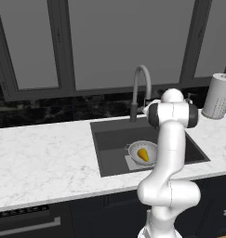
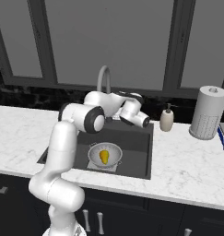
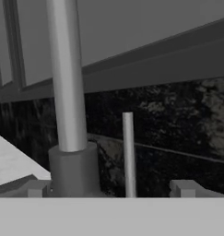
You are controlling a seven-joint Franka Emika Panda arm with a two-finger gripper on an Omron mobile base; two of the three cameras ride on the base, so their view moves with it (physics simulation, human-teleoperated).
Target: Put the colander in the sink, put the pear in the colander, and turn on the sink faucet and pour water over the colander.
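The colander (image 1: 143, 153) sits on the bottom of the sink (image 1: 114, 139), over the pale patch, and the yellow-orange pear (image 1: 142, 155) lies inside it. From the right, colander (image 2: 104, 154) and pear (image 2: 104, 157) sit at the front middle of the basin (image 2: 136, 147). The sink faucet (image 1: 140, 79) rises behind the sink. In the hand view my gripper (image 3: 111, 189) is open and holds nothing. It faces the faucet's pipe (image 3: 66, 83), and the thin lever (image 3: 127, 154) stands upright between the two fingertips (image 3: 37, 188). No water shows.
A cream soap dispenser (image 2: 167, 119) stands right of the sink. A white paper towel roll (image 2: 207, 113) stands further right on the marble counter (image 1: 40, 158). Dark backsplash and windows close off the back. My arm's wrist (image 2: 132, 110) hangs over the sink's rear edge.
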